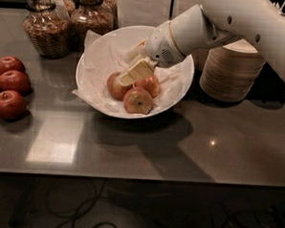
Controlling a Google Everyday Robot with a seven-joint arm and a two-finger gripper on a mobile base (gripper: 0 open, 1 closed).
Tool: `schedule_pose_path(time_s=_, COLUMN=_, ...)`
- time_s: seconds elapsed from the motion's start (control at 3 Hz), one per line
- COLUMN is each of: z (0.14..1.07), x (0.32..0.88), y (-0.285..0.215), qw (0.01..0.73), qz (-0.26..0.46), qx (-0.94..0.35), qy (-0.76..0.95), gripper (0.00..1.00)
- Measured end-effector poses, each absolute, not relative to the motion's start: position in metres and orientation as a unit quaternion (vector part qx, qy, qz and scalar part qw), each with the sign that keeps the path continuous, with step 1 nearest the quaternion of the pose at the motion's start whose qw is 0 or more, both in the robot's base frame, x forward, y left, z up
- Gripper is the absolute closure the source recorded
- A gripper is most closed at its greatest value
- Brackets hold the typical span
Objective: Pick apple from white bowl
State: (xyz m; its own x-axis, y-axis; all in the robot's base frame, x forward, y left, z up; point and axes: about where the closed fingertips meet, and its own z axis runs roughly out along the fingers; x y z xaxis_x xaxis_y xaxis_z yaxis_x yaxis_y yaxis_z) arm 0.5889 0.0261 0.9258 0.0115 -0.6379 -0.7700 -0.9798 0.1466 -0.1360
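The white bowl (85,65), lined with crinkled white paper, stands at the middle back of the dark counter. Three red-orange and yellow apples lie in it: a left one (115,88), a front one (138,101) and a right one (151,85). My gripper (125,69) reaches in from the right and hangs inside the bowl just above the left apple. It is open and empty. Its lower finger (137,71) partly covers the left and right apples.
Several darker red apples (10,82) lie at the counter's left edge. Several glass jars (46,27) stand behind the bowl on the left. A stack of beige paper bowls (231,70) stands to the right, under my arm.
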Motion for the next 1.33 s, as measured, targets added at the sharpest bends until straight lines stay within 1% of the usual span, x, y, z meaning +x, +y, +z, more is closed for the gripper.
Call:
schedule_pose_path(time_s=0.33, z=0.913, x=0.594, y=0.032, qw=0.349, qz=0.233, qx=-0.613, qy=0.669, gripper=0.15)
schedule_pose_path(time_s=0.67, z=0.904, x=0.597, y=0.036, qw=0.338, qz=0.232, qx=-0.615, qy=0.673, gripper=0.20)
schedule_pose_path(time_s=1.0, z=0.898, x=0.602, y=0.039, qw=0.330, qz=0.229, qx=-0.618, qy=0.676, gripper=0.31)
schedule_pose_path(time_s=1.33, z=0.892, x=0.606, y=0.040, qw=0.323, qz=0.220, qx=-0.619, qy=0.681, gripper=0.36)
